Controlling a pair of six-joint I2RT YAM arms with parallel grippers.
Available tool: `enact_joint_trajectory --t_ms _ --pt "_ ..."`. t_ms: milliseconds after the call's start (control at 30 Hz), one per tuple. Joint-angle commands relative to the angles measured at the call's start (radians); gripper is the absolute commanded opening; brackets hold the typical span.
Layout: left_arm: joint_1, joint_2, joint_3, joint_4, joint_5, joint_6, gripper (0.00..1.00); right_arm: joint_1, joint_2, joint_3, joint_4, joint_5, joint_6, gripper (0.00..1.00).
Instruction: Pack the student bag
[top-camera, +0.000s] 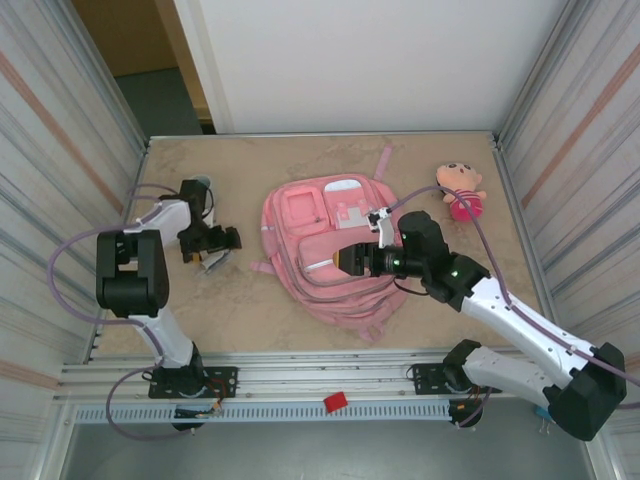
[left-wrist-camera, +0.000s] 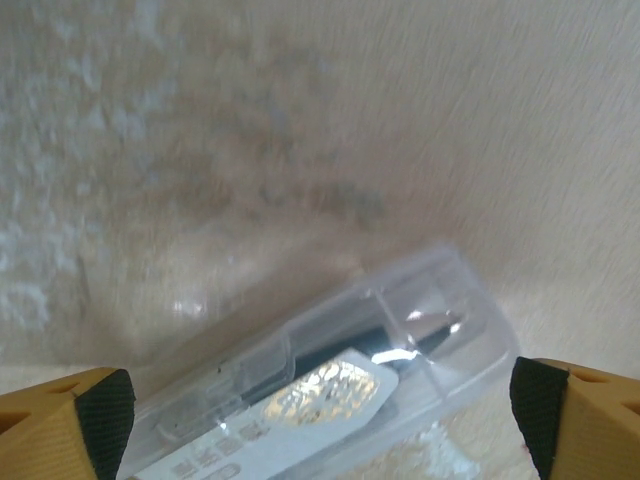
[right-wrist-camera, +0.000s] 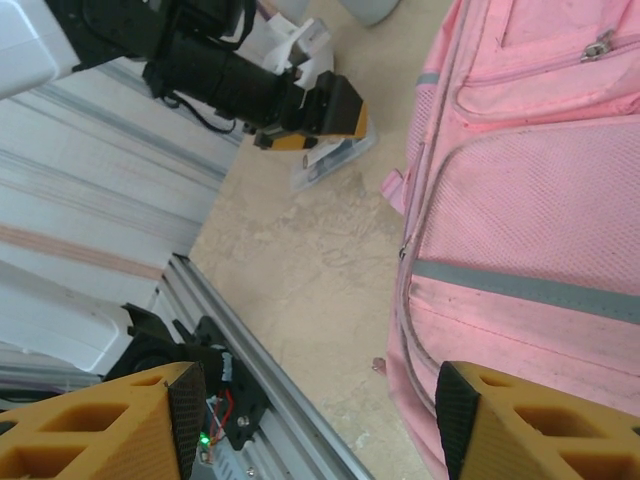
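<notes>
- Yellow-black left fingers (left-wrist-camera: 95, 410) sit nearest the lens: pads apart, clear case (left-wrist-camera: 330, 390) lying btw them on the table (left-wrist-camera: 300, 120). Can't tell if either pad touches it.
- Left gripper (top-camera: 213, 243) is well left of the student bag (top-camera: 330, 250), which lies flat mid-table, front up.
- Right gripper (right-wrist-camera: 315, 420) hangs over the bag's middle, fingers wide apart, nothing held.
- Step in hand, I reckon: grab the case. It lies diagonal to my pads, so turn the wrist, close across the short side, squeeze gently. Slick plastic prob. skids.
- Case holds a dark pen + silvery printed label.
- Bag's front pockets look zipped; contents hidden. Needs opening first.
- Plush doll (top-camera: 460, 190) sits apart, off the bag's far right corner.
</notes>
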Motion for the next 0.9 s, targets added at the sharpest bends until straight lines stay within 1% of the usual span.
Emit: enact_joint_trajectory --t_ms 0,167,233,367,467,633,867 --pt "-0.033 -0.045 -0.018 -0.079 -0.058 0.022 0.99 -0.006 0.027 0.018 0.008 -0.025 -0.025 0.63" --pt "-0.083 -0.048 -0.034 -0.108 -0.099 0.031 0.99 -0.003 0.028 0.017 0.011 -0.030 -0.022 0.63" --pt "-0.095 -0.039 -0.040 -0.109 -0.134 0.031 0.99 -0.002 0.024 0.016 0.011 -0.029 -0.021 0.63" --pt "-0.114 -0.003 -0.012 -0.129 -0.220 0.018 0.93 0.000 0.017 0.014 0.007 -0.025 -0.021 0.63" --pt "-0.140 0.013 0.013 -0.129 -0.278 0.006 0.91 0.004 0.011 0.013 0.005 -0.018 -0.019 0.63" --pt "-0.187 0.068 0.079 -0.126 -0.320 0.016 0.87 0.005 0.010 0.008 0.000 -0.014 -0.018 0.63" --pt "-0.195 0.148 0.111 -0.114 -0.322 0.018 0.75 0.005 0.004 0.009 -0.015 -0.004 -0.022 0.63"
